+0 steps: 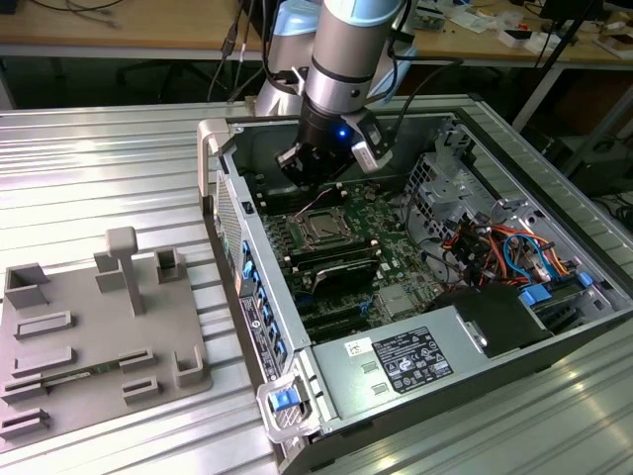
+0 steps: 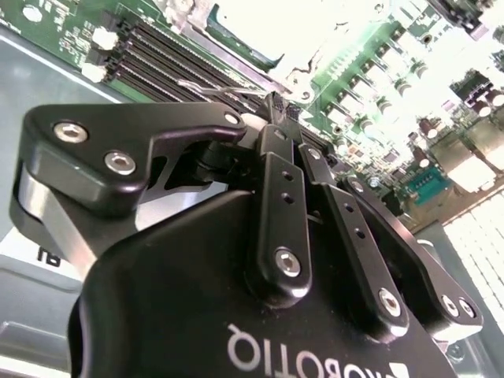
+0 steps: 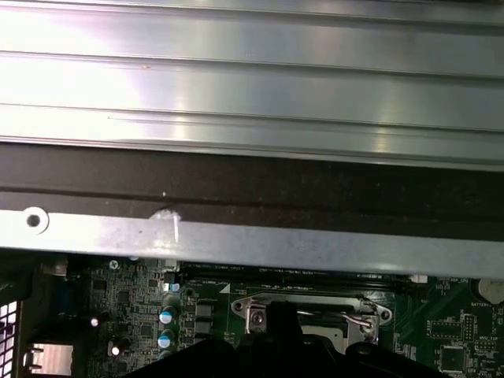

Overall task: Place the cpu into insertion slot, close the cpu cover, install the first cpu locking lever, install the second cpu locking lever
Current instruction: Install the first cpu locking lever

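1. My claw (image 2: pixel 277 106) has its fingers pressed together, tips aimed down at the motherboard (image 2: pixel 378 71); a thin wire locking lever (image 2: pixel 216 89) meets the tips, though I cannot tell whether it is pinched.
2. The lever's long axis runs from the tips out over the black memory slots (image 2: pixel 150 47), at a shallow angle to them.
3. Just beside the tips, the cpu (image 1: pixel 322 230) lies flat in the insertion slot (image 1: pixel 301 224), silver top up; the cpu cover (image 3: pixel 315 301) lies down around it, its edges square with the memory slots.
4. All of this sits inside the open computer case (image 1: pixel 247 257) on the ribbed tabletop (image 1: pixel 99 168); a grey fixture plate (image 1: pixel 89 327) lies well apart, at the exterior view's left.
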